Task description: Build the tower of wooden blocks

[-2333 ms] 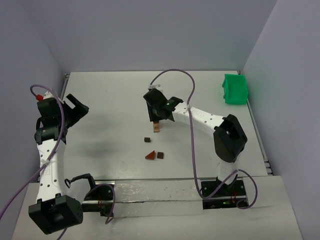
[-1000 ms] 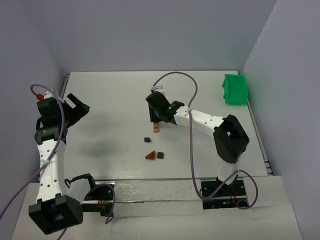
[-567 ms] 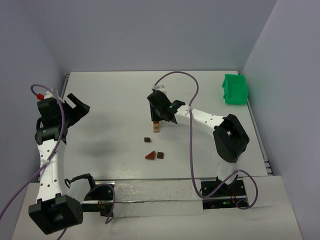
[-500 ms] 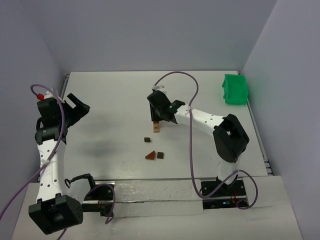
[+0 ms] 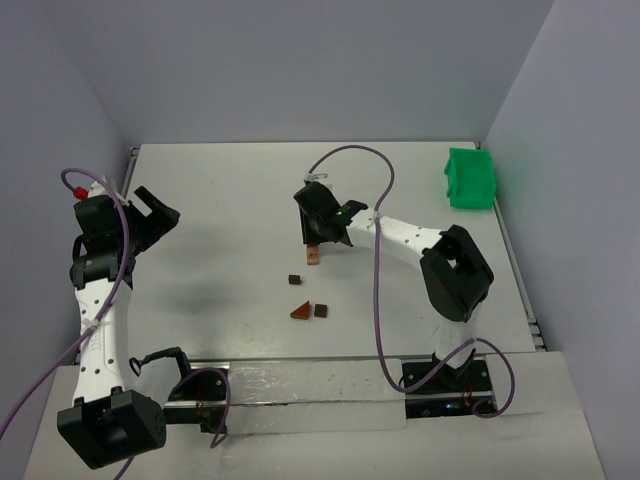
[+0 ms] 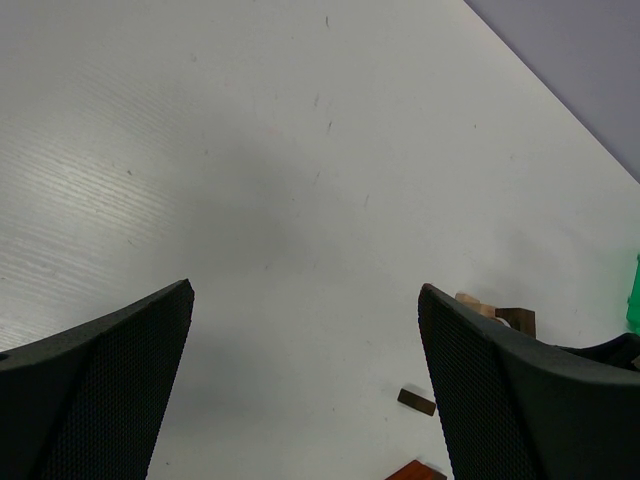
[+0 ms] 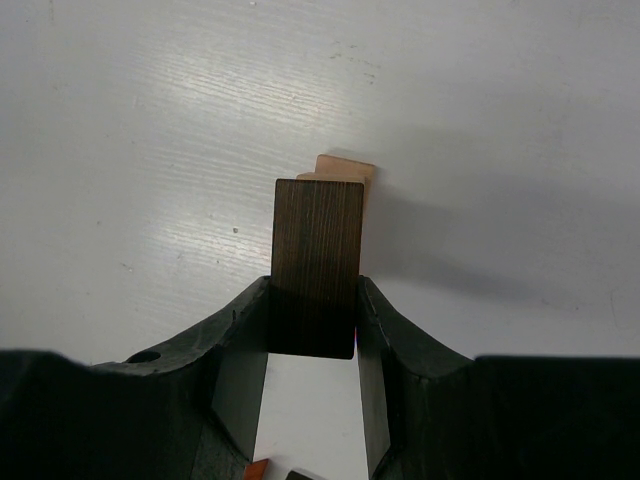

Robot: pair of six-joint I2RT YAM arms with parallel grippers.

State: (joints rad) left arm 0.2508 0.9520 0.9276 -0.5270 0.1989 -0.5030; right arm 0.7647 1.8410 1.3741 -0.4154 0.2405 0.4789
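Observation:
My right gripper [image 5: 312, 236] is shut on a dark brown wood bar [image 7: 318, 262], and the bar's far end sticks out past the fingertips. Just beyond and below the bar stands the wood block tower [image 7: 347, 172], a small light tan stack [image 5: 314, 256] at mid table; whether the bar touches it I cannot tell. Loose wood blocks lie nearer the arms: a small dark piece [image 5: 295, 280], a reddish-brown wedge [image 5: 301, 311] and a dark cube [image 5: 321, 310]. My left gripper [image 5: 155, 211] hangs open and empty at the far left, well away from them.
A green bin [image 5: 470, 178] sits at the back right corner. Grey walls close the table on the left, back and right. The left wrist view looks across bare table toward the tower [image 6: 474, 302] and the small dark piece [image 6: 417, 401].
Hardly anything: the right arm's elbow has shifted slightly, while its gripper stays with the dark bar at the tan stack. The left arm has not moved.

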